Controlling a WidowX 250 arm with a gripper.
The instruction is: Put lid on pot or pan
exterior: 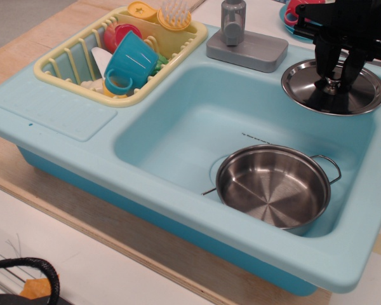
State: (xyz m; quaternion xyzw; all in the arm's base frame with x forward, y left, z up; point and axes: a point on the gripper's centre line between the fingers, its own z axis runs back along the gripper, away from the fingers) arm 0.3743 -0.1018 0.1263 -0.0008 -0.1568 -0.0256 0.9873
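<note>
The lid [303, 86], a shiny steel disc with a small central knob, lies on the sink's back right corner ledge. My black gripper [334, 81] comes down from above, and its fingers are closed together on the knob. The lid looks slightly tilted, and I cannot tell whether it is off the ledge. The pan [273, 190], shallow shiny steel with two wire loop handles, stands empty in the front right of the basin, below and in front of the lid.
The light blue sink [63, 108] fills the view. A yellow dish rack [63, 60] at the back left holds a blue cup [132, 60] and other dishes. A grey faucet [233, 22] stands at the back middle. A black cable [25, 267] lies at the bottom left.
</note>
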